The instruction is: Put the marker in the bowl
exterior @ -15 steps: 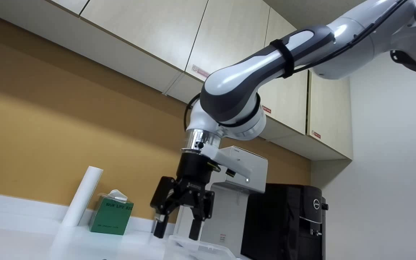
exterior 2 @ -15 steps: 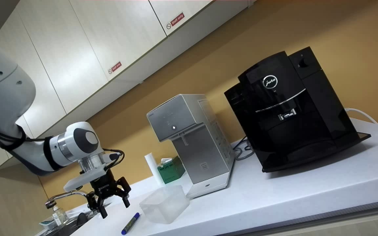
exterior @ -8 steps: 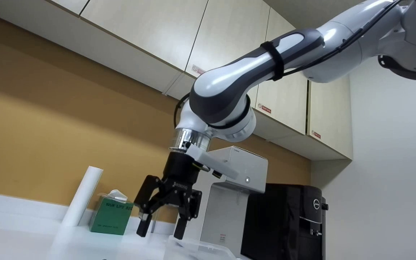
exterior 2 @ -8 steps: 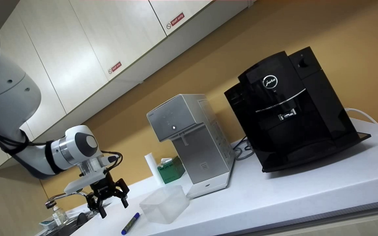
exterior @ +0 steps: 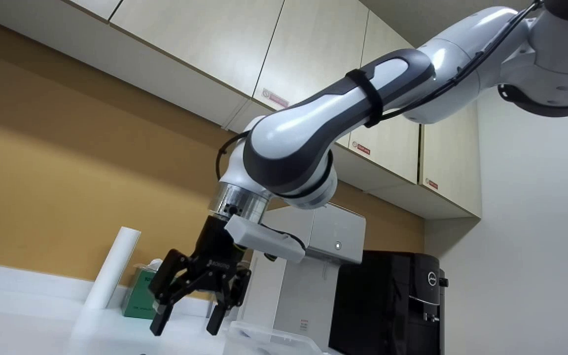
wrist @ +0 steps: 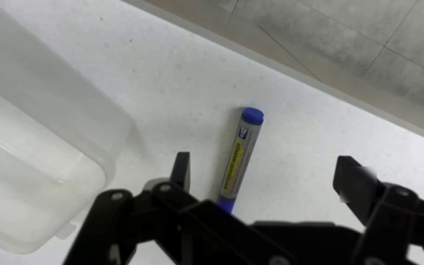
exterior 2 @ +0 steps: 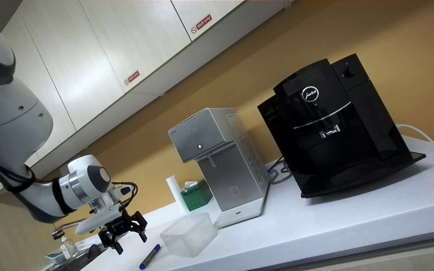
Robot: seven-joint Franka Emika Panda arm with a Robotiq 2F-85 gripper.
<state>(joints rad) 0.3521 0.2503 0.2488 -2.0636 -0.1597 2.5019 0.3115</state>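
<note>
The marker lies on the white counter, with blue ends and a grey body with a yellow label. It also shows in the wrist view, its lower end partly hidden by my gripper. A clear plastic container, the bowl, stands beside it; it also shows in an exterior view and at the left of the wrist view. My gripper is open and empty above the counter. In the wrist view the marker appears between the fingers, nearer the left one. The gripper shows in both exterior views.
A green tissue box and a white roll stand by the wall. A grey dispenser and a black coffee machine stand along the counter. A sink lies beyond the arm. The counter edge runs near the marker.
My gripper has moved left and slightly down in an exterior view, away from above the container, and tilted somewhat. It stays open. The marker and container have not moved.
</note>
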